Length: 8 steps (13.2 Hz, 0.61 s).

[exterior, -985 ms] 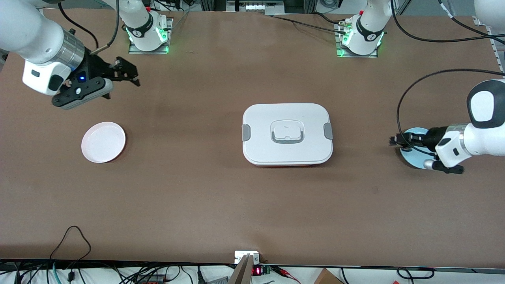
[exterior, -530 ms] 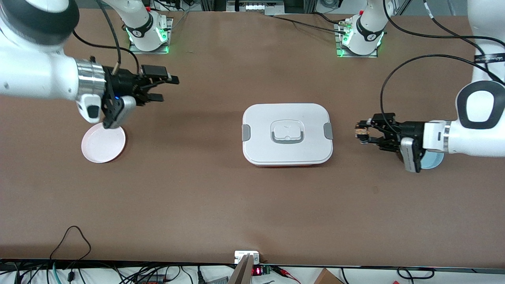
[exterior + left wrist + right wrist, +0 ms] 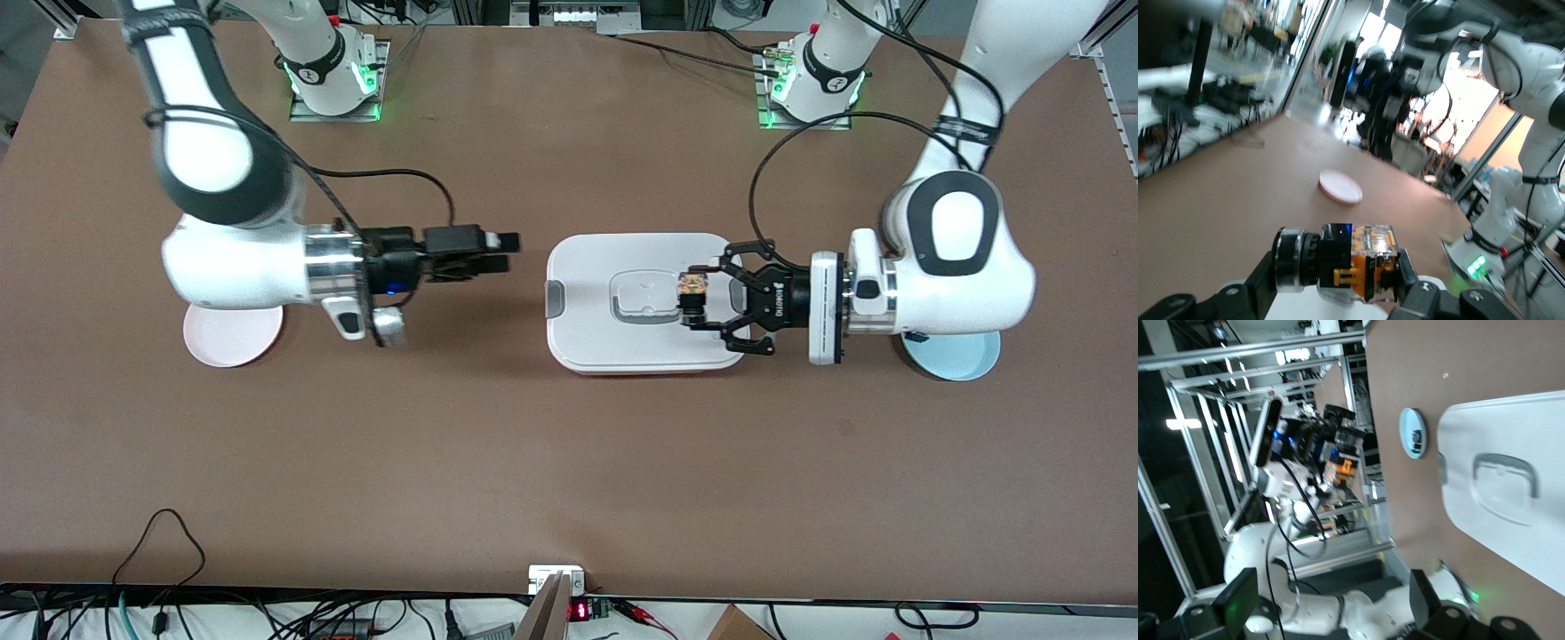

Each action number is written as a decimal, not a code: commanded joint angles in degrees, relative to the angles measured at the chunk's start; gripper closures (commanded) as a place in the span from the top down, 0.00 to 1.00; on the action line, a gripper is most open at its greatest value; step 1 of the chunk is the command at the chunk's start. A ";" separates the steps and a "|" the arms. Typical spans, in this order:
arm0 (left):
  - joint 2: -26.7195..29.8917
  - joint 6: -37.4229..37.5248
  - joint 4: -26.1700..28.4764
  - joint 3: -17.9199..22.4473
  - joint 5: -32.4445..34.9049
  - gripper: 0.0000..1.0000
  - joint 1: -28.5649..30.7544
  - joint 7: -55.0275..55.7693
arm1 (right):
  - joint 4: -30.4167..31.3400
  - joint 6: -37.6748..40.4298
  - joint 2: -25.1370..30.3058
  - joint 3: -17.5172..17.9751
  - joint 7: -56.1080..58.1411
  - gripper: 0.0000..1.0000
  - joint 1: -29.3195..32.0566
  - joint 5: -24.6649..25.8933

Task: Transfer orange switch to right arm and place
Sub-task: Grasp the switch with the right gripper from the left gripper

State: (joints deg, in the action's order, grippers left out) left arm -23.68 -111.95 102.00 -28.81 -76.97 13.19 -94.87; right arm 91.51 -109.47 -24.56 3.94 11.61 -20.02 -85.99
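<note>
table (image 3: 533,462): plain brown | lidded box (image 3: 587,267): white, grey side clips and handle, red strip at base | plate (image 3: 213,342) at right arm's end: pale pink | plate (image 3: 965,356) at left arm's end: light blue | orange switch (image 3: 690,286): orange-copper with black | left gripper (image 3: 698,298): black | right gripper (image 3: 502,253): black

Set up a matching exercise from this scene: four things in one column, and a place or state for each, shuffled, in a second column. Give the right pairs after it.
Things:
1. orange switch
2. pink plate
3. right gripper
4. blue plate

Places or states:
A. on the table, partly under the left arm
B. open, in the air beside the white container
C. clamped in the left gripper over the white container
D. on the table, partly under the right arm

Pairs: 1-C, 2-D, 3-B, 4-A
</note>
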 commanded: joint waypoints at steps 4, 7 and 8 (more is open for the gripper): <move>1.80 -5.45 3.46 -6.68 -6.88 0.22 0.78 -9.54 | -0.98 -5.56 -4.00 -0.34 3.32 1.00 -6.07 -14.01; 1.89 -6.00 3.47 -7.49 -7.67 0.22 0.78 -9.54 | -1.42 -10.32 -5.14 -0.34 4.47 0.99 -8.28 -15.61; 1.80 -6.00 3.55 -7.58 -7.67 0.22 0.78 -9.54 | -2.03 -10.59 -5.32 -0.34 4.47 0.99 -8.46 -15.70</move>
State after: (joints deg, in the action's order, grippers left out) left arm -23.37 -117.44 104.20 -35.83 -82.27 13.25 -101.96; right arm 91.29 -118.66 -29.11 3.95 15.20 -27.52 -100.29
